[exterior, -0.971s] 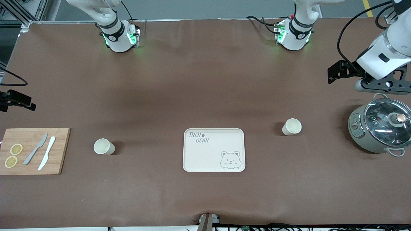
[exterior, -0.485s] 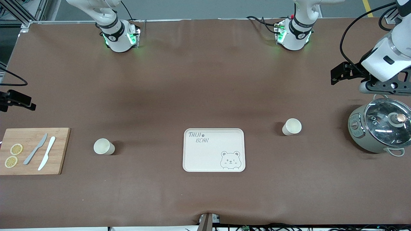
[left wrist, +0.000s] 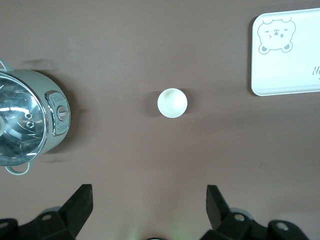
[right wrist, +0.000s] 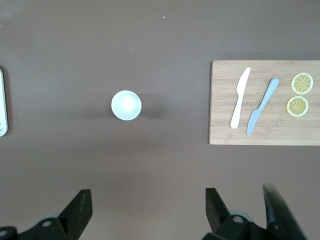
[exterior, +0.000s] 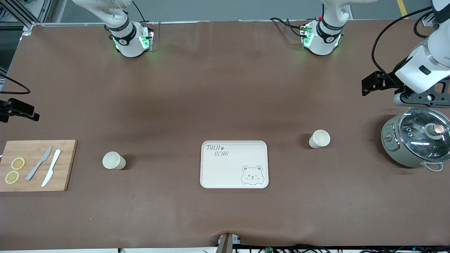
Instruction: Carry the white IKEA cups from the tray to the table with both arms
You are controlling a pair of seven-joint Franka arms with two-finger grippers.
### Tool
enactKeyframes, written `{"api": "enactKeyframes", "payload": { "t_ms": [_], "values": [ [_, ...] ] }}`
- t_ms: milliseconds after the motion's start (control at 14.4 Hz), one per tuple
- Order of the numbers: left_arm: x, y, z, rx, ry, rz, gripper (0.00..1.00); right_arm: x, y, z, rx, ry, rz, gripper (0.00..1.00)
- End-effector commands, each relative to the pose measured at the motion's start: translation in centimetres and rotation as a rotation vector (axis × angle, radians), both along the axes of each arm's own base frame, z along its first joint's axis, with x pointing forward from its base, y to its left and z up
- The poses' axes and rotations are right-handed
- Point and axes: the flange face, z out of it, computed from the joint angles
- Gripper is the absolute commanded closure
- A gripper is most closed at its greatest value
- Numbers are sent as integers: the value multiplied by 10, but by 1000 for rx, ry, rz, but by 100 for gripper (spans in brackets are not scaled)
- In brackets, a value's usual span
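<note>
Both cups upright on the table, off the tray: one cup toward the right arm's end, other cup toward the left arm's. Left gripper and right gripper spread wide, empty, high over the table.

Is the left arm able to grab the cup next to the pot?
Probably yes. The left pincer is open, up above the table, and the cup stands alone with bare table all around it. The pot sits apart from it, toward the left arm's end.
</note>
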Motion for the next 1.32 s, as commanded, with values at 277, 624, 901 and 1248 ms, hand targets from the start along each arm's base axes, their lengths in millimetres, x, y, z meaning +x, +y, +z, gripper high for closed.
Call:
{"api": "enactKeyframes", "payload": {
  "t_ms": [277, 624, 901, 1248],
  "values": [
    [7, 6, 4, -7, -38, 20, 0, -1, -1, 2, -6, -3, -5, 0],
    [20, 36, 5, -21, -94, 58, 0, -2, -2, 2, -5, -3, -6, 0],
    [24, 53, 5, -25, -106, 52, 0, -1, -2, 1, -4, -2, -8, 0],
    [23, 56, 5, -21, -105, 21, 0, -1, -1, 1, -2, -2, -8, 0]
  ]
}}
